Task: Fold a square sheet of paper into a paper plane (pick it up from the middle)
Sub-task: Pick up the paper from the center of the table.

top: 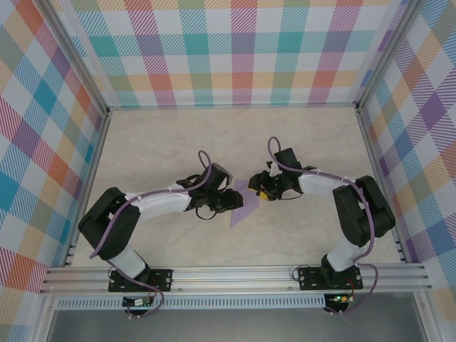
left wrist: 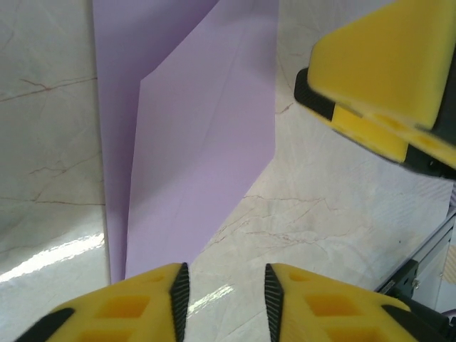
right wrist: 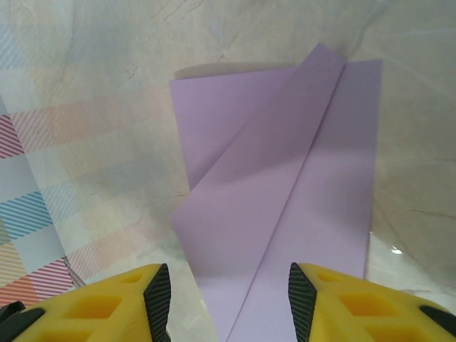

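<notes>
The lavender sheet of paper lies flat on the table between both grippers, partly folded, with a diagonal flap laid over it. It has a wide folded shape, not a slim dart. My left gripper is open at the paper's left edge, with bare table between its fingers. My right gripper is open low over the paper's upper right part, its jaws astride the flap's edge without holding it. One yellow right finger shows in the left wrist view.
The pale marble-patterned table is walled by checked panels at the back and both sides. An aluminium rail runs along the near edge, where both arm bases are bolted.
</notes>
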Action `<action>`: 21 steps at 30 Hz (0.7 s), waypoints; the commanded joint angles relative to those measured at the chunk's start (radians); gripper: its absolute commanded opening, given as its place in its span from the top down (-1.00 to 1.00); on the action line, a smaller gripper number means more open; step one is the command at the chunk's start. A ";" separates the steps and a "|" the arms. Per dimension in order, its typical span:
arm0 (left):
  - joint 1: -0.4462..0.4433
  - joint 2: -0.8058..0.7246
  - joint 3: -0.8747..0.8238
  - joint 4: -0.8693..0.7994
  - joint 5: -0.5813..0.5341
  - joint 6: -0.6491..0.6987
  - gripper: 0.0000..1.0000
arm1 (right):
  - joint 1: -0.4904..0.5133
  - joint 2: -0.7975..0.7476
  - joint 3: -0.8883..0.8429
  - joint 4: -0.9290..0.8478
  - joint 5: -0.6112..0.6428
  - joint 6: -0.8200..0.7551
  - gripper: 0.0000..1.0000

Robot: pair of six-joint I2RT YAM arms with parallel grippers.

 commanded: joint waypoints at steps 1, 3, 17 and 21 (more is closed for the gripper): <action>0.008 0.050 0.048 0.004 -0.025 -0.004 0.47 | 0.026 0.035 0.021 0.006 0.018 0.035 0.04; 0.009 0.073 0.064 0.000 -0.037 -0.004 0.56 | 0.034 0.047 0.031 -0.006 0.033 0.038 0.06; 0.015 0.214 0.125 -0.140 -0.153 0.002 1.00 | 0.050 0.114 0.072 -0.016 0.043 0.042 0.22; 0.019 0.218 0.118 -0.140 -0.170 -0.016 1.00 | 0.052 0.125 0.087 -0.033 0.048 0.041 0.24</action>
